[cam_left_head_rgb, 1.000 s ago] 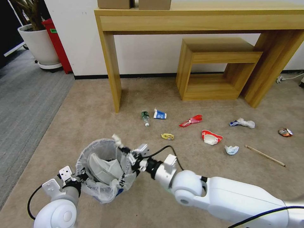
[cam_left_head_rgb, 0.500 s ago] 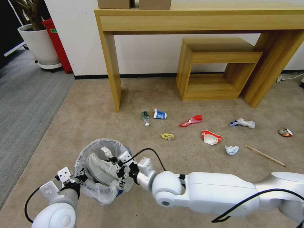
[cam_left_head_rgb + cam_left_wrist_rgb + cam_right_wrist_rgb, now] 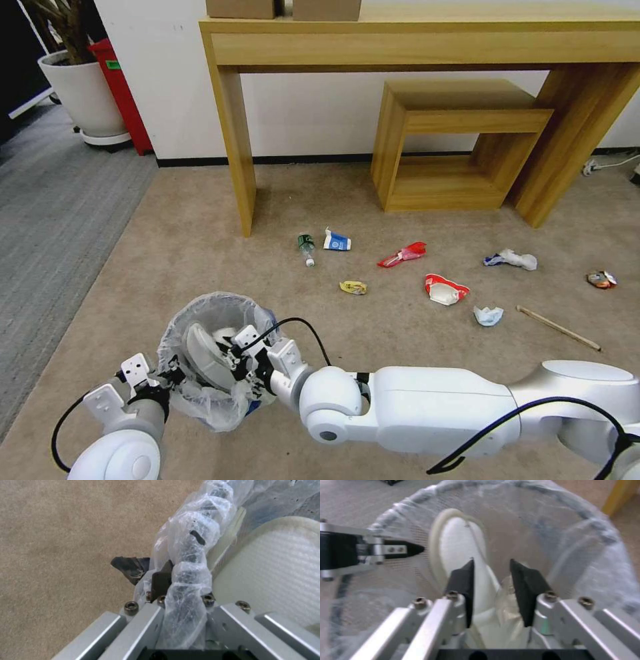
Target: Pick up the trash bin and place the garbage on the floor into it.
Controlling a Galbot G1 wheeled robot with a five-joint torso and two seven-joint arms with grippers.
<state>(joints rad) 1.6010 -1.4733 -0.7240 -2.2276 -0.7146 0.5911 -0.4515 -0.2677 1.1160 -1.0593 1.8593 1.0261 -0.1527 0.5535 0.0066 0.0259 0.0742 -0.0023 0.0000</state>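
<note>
The trash bin (image 3: 212, 363) sits mouth-up for you; left pincer (image 3: 173, 580) clamps its rim, right pincer (image 3: 491, 580) parted above 1 upright slipper (image 3: 460, 555).

Office-like or staged home room: beige carpet (image 3: 200, 253) meets grey ribbed carpet (image 3: 53, 220) at left, wooden console counter (image 3: 427, 40) and stool (image 3: 460, 143) against far white wall, potted plant (image 3: 80, 93) far left.

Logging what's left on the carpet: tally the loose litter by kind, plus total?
Bottle: 1
Blue-white carton: 1
Red wrappers: 2
Yellow wrapper: 1
Crumpled tissues: 2
Crushed can: 1
Wooden stick: 1
Total: 9
</note>
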